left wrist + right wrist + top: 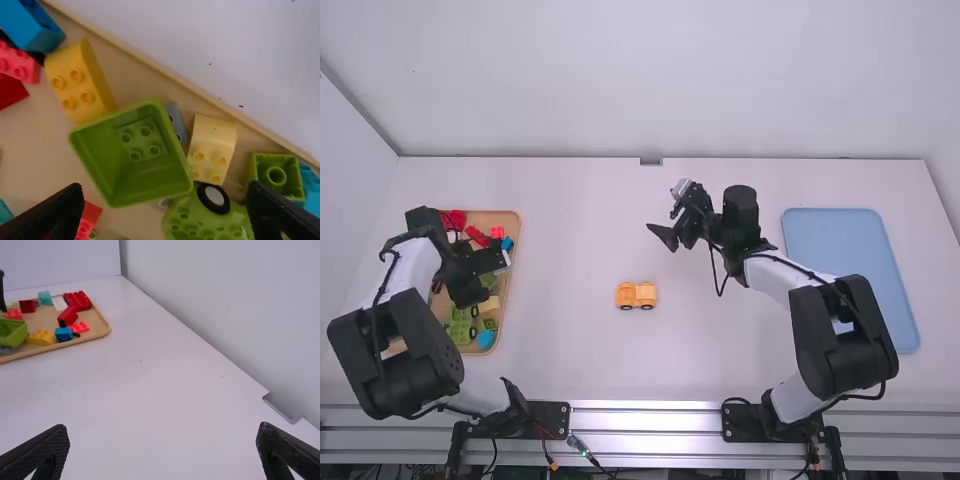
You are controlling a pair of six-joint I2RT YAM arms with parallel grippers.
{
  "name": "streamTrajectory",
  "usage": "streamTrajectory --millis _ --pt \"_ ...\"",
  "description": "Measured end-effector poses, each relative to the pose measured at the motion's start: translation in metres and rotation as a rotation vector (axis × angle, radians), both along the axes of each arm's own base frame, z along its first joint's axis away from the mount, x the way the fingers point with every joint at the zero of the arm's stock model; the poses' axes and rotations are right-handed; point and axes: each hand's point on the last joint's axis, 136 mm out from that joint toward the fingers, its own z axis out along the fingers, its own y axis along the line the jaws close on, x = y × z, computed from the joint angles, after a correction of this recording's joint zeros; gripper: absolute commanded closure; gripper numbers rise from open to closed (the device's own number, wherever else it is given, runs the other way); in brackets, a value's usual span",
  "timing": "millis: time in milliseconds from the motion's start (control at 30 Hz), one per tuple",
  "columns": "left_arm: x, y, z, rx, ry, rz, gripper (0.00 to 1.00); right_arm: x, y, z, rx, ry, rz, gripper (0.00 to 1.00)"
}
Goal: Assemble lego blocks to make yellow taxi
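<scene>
The yellow block vehicle [636, 295] was observed on its wheels near the middle of the bench [570, 250]. The left gripper [472, 292] was positioned over the block tray [507, 219], fingers spread; the right gripper [669, 238] was suspended beyond the vehicle, fingers likewise parted.

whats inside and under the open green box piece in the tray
Inside the green box piece, four green studs rise from its floor. Its underside is covered; a grey block peeks out at its edge, the rest hidden.
</scene>
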Motion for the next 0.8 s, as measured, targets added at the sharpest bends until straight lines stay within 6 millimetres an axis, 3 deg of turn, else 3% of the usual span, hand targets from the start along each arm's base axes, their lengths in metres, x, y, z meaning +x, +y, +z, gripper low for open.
streamTrajectory --millis 33,167,367,467,633,800 --pt "0.001 -0.001 0.006 -0.014 -0.004 -0.014 0.0 0.0 0.0 0.0 0.0 0.0 0.0 0.01" --pt "0.003 -0.003 0.024 -0.061 -0.019 -0.019 0.01 0.0 0.0 0.0 0.001 0.005 -0.001 0.01" --pt "0.005 -0.007 0.028 -0.085 -0.03 -0.016 0.01 0.0 0.0 0.0 0.002 0.005 -0.001 0.01" --pt "-0.001 -0.012 0.027 -0.111 -0.004 -0.015 0.01 0.001 -0.001 0.0 0.002 0.005 -0.004 0.01" --pt "-0.032 -0.034 0.026 -0.205 0.12 -0.02 0.01 0.004 -0.006 0.0 0.002 0.004 -0.017 0.01" --pt "-0.042 -0.036 0.014 -0.196 0.153 -0.037 0.01 0.004 -0.006 0.0 0.002 0.004 -0.017 0.01"
